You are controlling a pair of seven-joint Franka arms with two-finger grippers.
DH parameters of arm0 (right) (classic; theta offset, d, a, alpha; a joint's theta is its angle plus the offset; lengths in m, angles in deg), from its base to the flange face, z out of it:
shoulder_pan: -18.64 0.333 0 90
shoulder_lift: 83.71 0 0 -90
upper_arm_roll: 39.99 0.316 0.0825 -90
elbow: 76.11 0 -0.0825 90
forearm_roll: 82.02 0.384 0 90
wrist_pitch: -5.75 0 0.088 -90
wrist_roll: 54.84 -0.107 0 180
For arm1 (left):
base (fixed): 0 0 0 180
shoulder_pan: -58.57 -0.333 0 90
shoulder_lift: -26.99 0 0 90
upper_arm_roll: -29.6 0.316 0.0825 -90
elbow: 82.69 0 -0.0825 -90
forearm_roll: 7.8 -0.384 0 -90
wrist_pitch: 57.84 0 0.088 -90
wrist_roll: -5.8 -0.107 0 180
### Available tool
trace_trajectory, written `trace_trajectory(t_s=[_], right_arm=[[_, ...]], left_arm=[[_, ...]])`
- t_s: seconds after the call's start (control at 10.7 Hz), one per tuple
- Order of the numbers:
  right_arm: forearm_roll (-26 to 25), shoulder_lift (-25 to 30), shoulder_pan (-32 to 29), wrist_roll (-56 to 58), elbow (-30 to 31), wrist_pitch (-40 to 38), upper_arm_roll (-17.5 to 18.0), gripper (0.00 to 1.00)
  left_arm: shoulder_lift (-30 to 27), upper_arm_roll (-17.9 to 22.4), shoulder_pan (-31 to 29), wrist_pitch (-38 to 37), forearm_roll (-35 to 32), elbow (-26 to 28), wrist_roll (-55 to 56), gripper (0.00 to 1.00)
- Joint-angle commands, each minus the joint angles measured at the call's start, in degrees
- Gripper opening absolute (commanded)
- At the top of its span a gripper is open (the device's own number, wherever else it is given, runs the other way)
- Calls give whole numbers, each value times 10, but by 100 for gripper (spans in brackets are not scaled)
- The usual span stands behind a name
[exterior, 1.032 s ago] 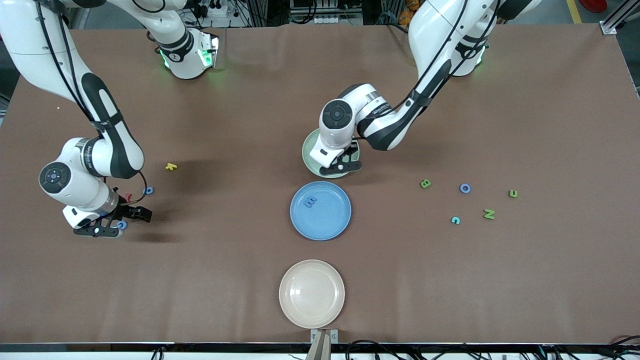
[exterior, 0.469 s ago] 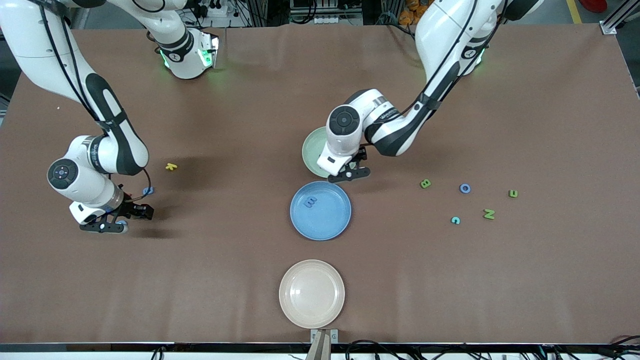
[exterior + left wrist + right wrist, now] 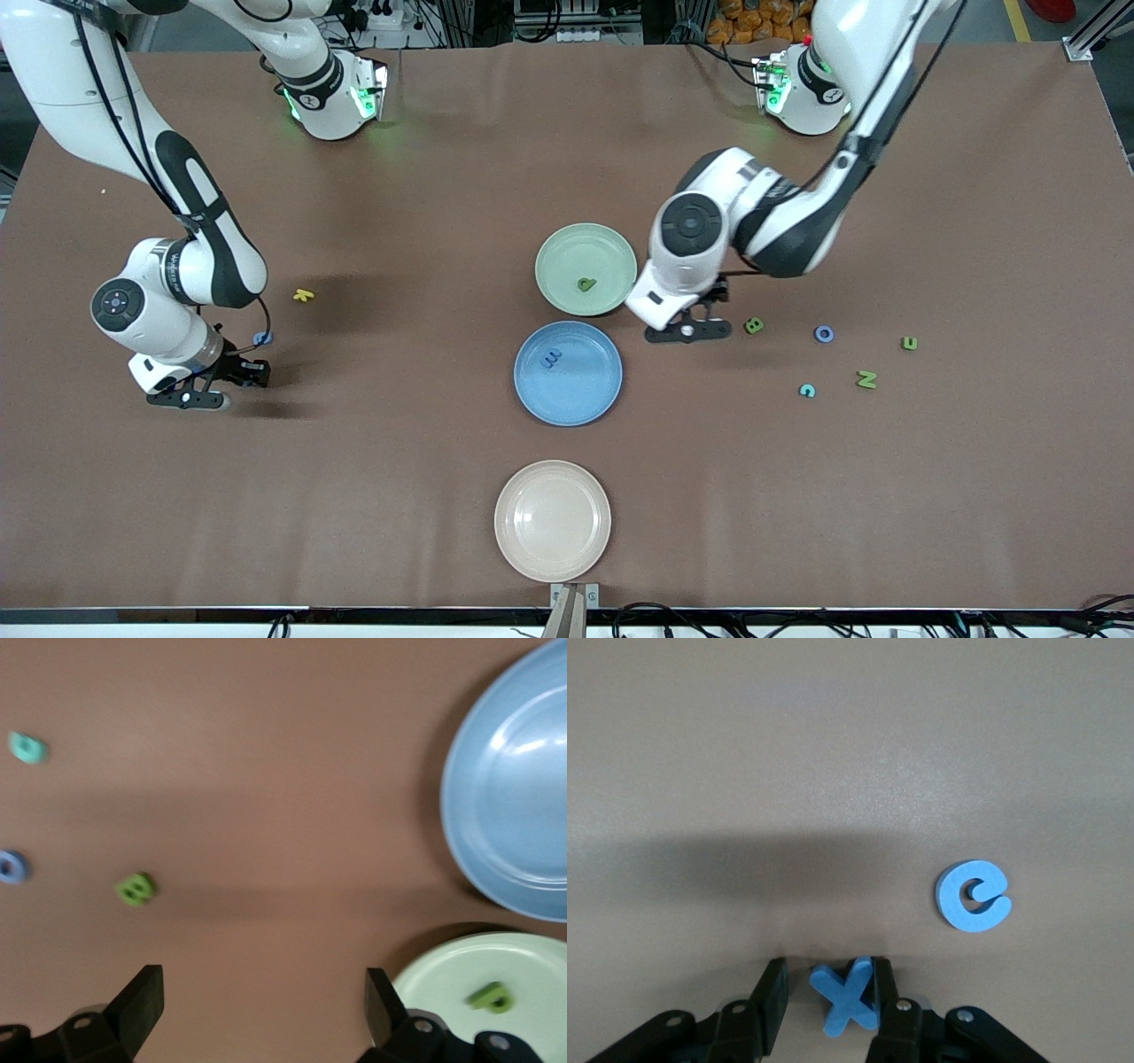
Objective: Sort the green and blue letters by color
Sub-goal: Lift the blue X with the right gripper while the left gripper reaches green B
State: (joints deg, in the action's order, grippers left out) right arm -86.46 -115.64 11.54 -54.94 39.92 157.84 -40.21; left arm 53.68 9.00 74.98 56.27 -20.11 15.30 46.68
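Observation:
My right gripper (image 3: 217, 388) is down at the table at the right arm's end, part open and closing on a blue X (image 3: 849, 997) that lies between its fingers. A round blue letter (image 3: 263, 338) lies close by. My left gripper (image 3: 687, 330) hangs open and empty over bare table between the green plate (image 3: 567, 252) and a green B (image 3: 754, 325). One green letter (image 3: 586, 284) lies in the green plate, one blue letter (image 3: 550, 358) in the blue plate (image 3: 585, 390). A blue O (image 3: 824, 334), green N (image 3: 866, 379) and green E (image 3: 909, 343) lie toward the left arm's end.
A beige plate (image 3: 552, 520) sits near the table's front edge. A small yellow letter (image 3: 304, 295) lies beside the right arm's forearm. A teal letter (image 3: 807, 390) lies among the loose letters at the left arm's end.
My left gripper opened over the green plate, left a green letter in it, and moved toward the green B. My right gripper's jaws closed in on the blue X.

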Motion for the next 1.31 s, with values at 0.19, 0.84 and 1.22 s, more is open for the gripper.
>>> trace_trajectory(t_s=[0.19,0.84,1.22], right_arm=[[-2,4,-13,7,18,16,8,41],[-1,11,-9,-1,5,-6,16,0],[0,13,-6,-38,-17,-33,32,0]], left_arm=[[-101,-12,-145,-6,-3,76,-301,100],[-158,-30,-222,188,25,255,-409,100],[-151,-49,-222,244,32,308,-410,85]])
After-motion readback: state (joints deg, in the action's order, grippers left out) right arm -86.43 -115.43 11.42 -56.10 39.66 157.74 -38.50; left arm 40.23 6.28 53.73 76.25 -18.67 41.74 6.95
